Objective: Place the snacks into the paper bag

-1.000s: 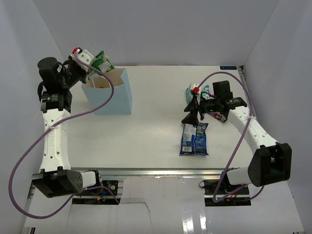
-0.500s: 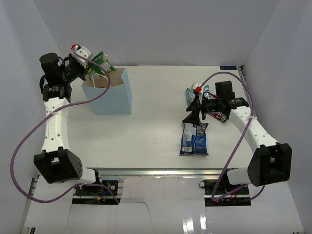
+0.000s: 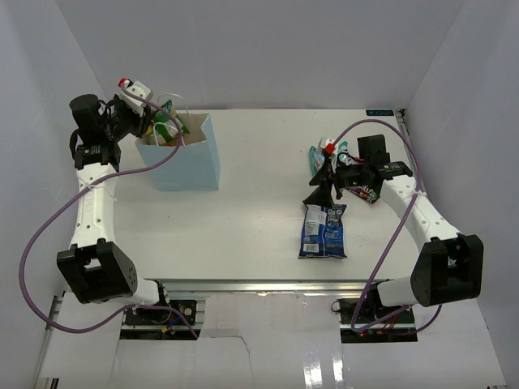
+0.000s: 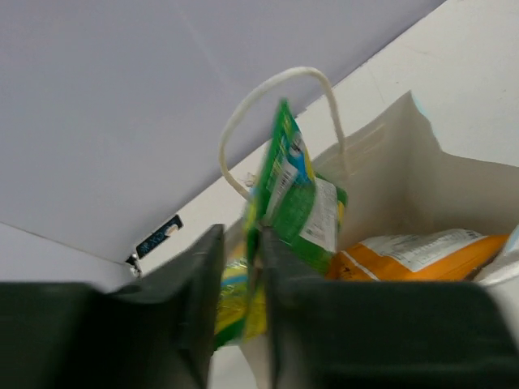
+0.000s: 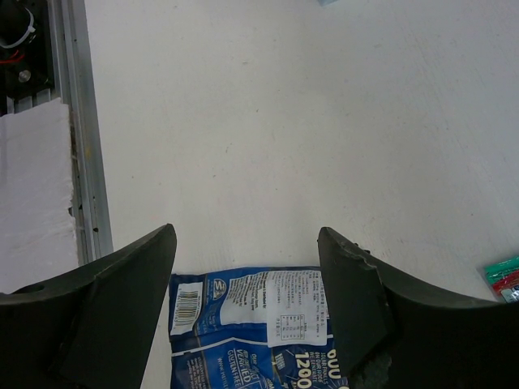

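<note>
Step in hand: dropping the crinkly green snack packet (image 4: pixel 296 203) into the light blue upright paper bag (image 3: pixel 190 158), as I judge it.
Green packet: hangs upright in the bag's mouth beside a white cord handle (image 4: pixel 276 89), its lower end inside the rim.
Left gripper (image 4: pixel 239 243): poised over the bag with the packet between its fingers; I cannot tell whether they pinch it or have let go.
Already bagged: an orange chip packet (image 4: pixel 422 255) lies inside.
Right gripper (image 5: pixel 247 243): released, fingers spread wide well above the worktop, near the blue-white packet's far end.
Left on the white worktop (image 3: pixel 259 162): the blue-white packet, a teal-red candy packet (image 3: pixel 320 154) and a small dark purple pack (image 3: pixel 363 193).
Next move calls for: the left fingers parting fully, then lifting clear of the handle. The right gripper should descend and close on the blue-white packet's near edge.
</note>
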### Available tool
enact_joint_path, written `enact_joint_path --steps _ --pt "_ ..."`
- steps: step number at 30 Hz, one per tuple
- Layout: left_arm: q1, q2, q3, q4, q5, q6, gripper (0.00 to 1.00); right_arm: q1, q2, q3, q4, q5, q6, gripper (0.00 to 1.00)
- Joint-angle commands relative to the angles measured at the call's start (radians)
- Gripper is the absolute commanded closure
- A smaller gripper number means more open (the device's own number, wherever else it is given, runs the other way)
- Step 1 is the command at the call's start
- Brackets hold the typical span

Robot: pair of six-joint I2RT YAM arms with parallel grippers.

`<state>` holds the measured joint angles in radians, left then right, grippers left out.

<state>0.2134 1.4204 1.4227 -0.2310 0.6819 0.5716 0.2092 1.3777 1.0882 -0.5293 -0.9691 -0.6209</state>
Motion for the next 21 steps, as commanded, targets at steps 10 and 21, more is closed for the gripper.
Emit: enact_joint_path --steps 10,21 --pt "0.004 -0.165 -0.019 0.159 -0.093 -0.246 0.02 -0.01 -0.016 0.036 -0.038 0.039 0.042 0.24" --pt "0.004 -0.641 -0.341 -0.064 -0.419 -0.99 0.02 -0.057 0.03 0.082 0.022 0.759 0.489 0.24"
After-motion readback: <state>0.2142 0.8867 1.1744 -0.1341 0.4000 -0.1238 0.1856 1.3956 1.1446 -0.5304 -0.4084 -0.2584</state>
